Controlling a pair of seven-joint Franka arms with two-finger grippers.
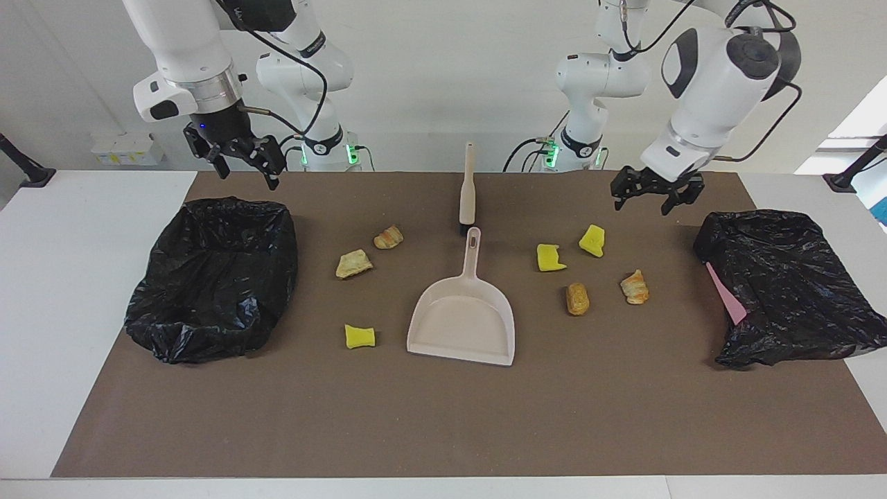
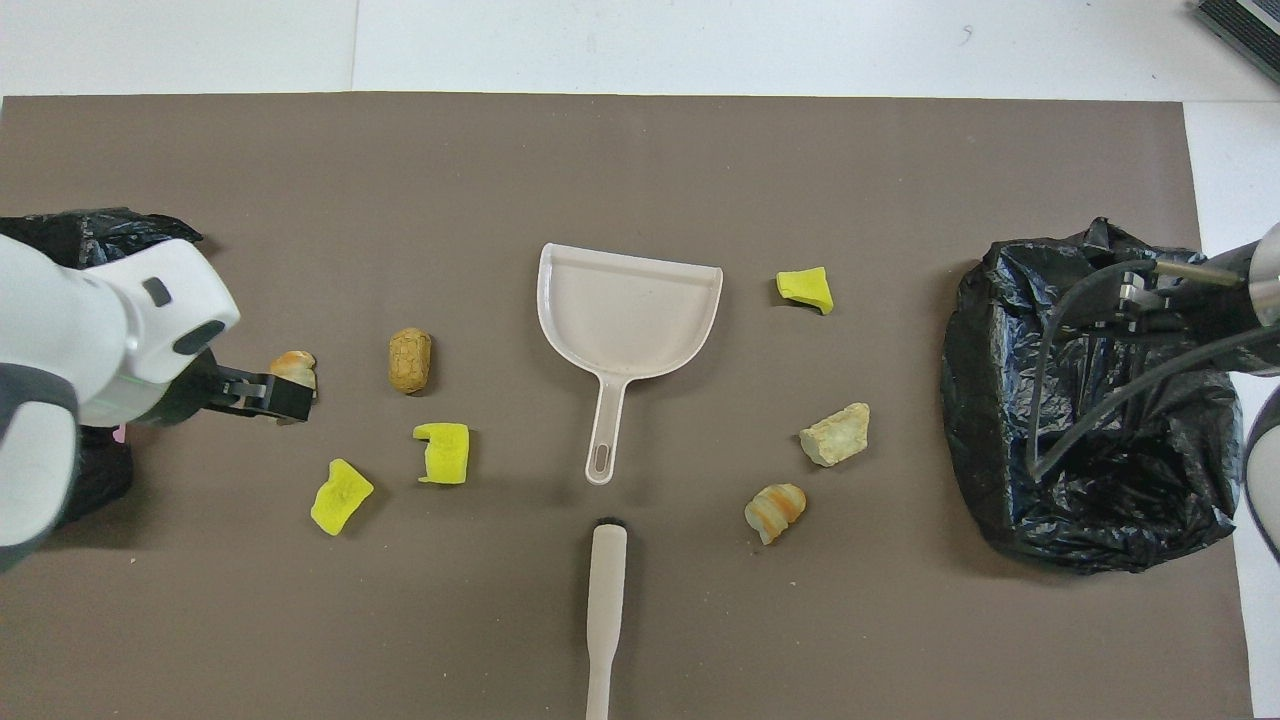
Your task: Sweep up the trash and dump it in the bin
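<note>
Nothing is swept yet — you see all seven trash bits (image 1: 589, 270) on the mat, the dustpan (image 1: 463, 322) and brush (image 1: 468, 184) untouched between both grippers. Left gripper (image 1: 651, 197) and right gripper (image 1: 239, 156) hang wide open, empty; four bits lie below the left one.

Seven loose scraps lie flat on the brown mat around the dustpan: three bright yellow sponge chunks (image 1: 552, 257) and four brown, bread-like lumps (image 1: 577, 298), all apart
</note>
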